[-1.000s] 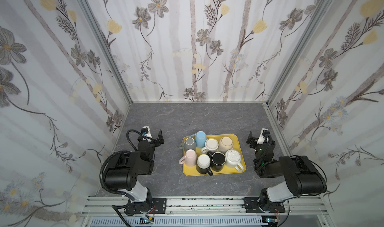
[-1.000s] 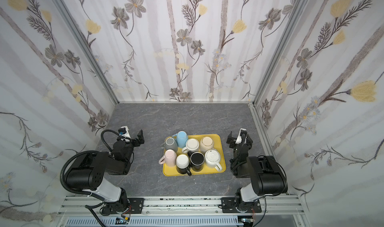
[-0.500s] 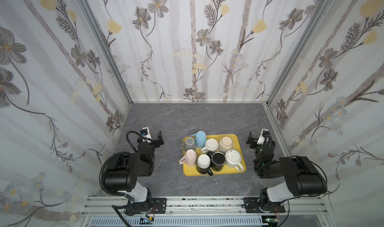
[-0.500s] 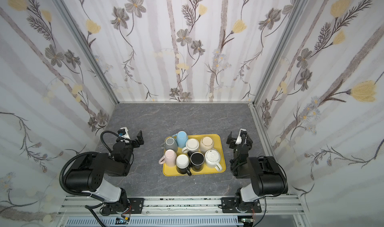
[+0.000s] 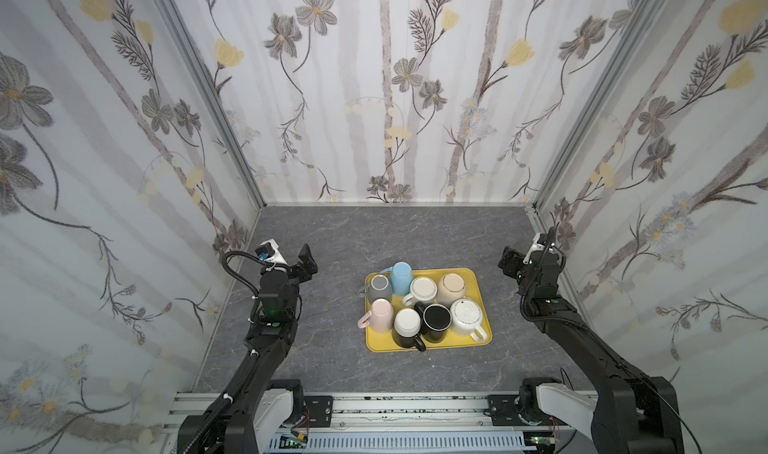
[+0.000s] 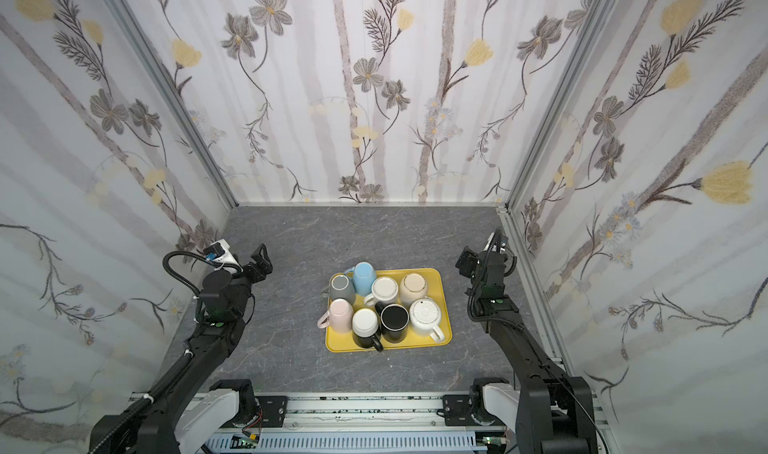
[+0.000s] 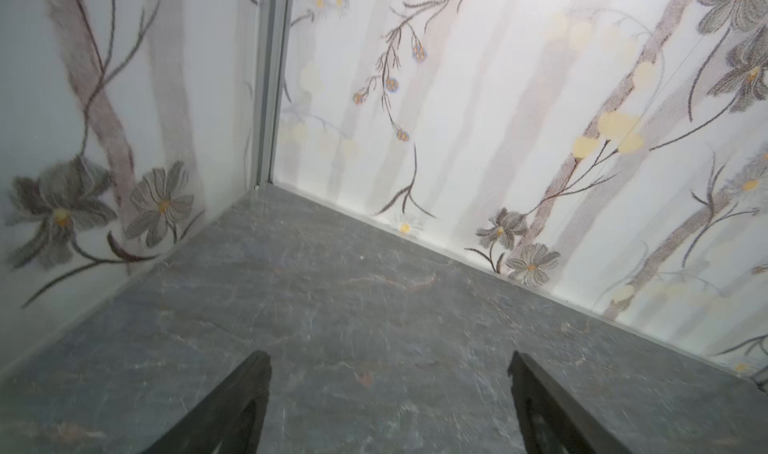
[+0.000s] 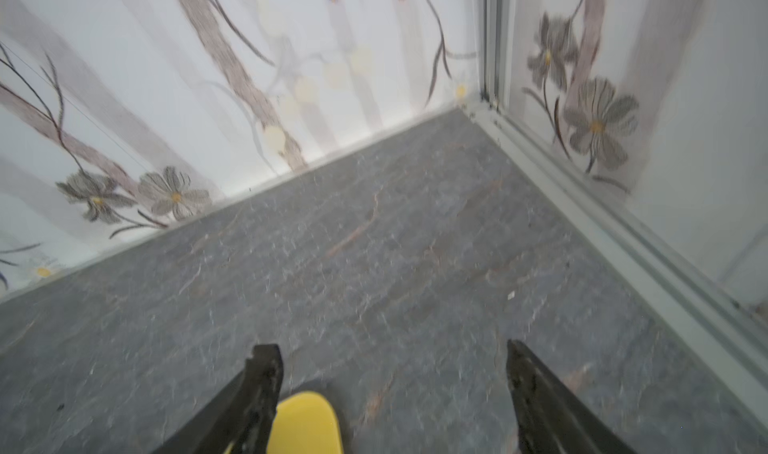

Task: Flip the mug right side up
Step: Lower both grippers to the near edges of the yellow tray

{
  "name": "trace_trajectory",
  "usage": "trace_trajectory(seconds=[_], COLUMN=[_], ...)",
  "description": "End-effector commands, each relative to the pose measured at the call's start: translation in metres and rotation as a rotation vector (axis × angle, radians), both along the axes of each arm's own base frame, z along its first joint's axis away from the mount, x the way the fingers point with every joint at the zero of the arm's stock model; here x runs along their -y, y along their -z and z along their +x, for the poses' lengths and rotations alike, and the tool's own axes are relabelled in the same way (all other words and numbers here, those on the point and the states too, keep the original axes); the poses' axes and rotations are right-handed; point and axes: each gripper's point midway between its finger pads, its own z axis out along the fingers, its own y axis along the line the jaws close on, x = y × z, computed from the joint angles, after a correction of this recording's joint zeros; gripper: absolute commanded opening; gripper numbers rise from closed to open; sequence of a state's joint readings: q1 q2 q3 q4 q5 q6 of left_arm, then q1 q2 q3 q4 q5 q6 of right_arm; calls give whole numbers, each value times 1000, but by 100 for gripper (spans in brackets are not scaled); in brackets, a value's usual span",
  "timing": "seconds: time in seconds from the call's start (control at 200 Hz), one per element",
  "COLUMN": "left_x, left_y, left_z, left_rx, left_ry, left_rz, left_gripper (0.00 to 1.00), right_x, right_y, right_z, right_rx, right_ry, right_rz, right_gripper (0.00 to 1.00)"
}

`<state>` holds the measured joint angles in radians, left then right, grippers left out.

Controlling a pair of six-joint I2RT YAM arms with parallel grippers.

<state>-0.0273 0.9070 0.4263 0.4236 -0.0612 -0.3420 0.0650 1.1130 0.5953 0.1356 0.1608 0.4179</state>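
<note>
A yellow tray [image 5: 428, 346] [image 6: 388, 348] holds several mugs packed together, most of them bottom up: grey [image 5: 380, 287], light blue [image 5: 402, 277], cream [image 5: 423, 289], beige [image 5: 452, 287], pink [image 5: 381, 314], black with a white base [image 5: 407, 325] and white with a ribbed base [image 5: 466, 314]. I cannot tell which way the all-black mug [image 5: 437, 322] stands. My left gripper [image 5: 308, 260] [image 7: 388, 360] hovers open left of the tray, over bare floor. My right gripper [image 5: 509, 260] [image 8: 388, 352] is open to the tray's right, with only a tray corner [image 8: 303, 423] beside one finger.
The grey marbled tabletop [image 5: 374, 231] is boxed in by floral walls on three sides, with metal corner posts [image 5: 208, 98]. An aluminium rail [image 5: 395, 406] carrying both arm bases runs along the front edge.
Both arms have unfolded and lifted from their tucked pose, carrying the grippers higher and a little farther back. The mugs and tray have not moved.
</note>
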Motion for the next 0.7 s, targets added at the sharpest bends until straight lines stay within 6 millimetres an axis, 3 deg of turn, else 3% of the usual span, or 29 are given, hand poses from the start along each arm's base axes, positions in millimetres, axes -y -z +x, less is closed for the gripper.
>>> trace_trajectory(seconds=[0.0, 0.15, 0.245, 0.355, 0.505, 0.694], left_x=[27, 67, 87, 116, 132, 165], left_y=[61, 101, 116, 124, 149, 176], left_z=[-33, -83, -110, -129, -149, -169], left_rx=[-316, -520, -572, -616, -730, -795], left_ry=[73, 147, 197, 266, 275, 341], left_rz=[-258, -357, -391, -427, -409, -512], left_gripper=[74, 64, 59, 55, 56, 58], right_x=[-26, -46, -48, -51, -66, -82], right_y=[69, 104, 115, 122, 132, 142], right_z=[-60, -100, -114, -120, -121, -122], right_rx=[-357, -471, -504, -530, -579, -614], right_ry=[-59, -112, -112, -124, -200, -248], right_rz=[184, 301, 320, 328, 329, 314], right_gripper=[70, 56, 52, 51, 58, 58])
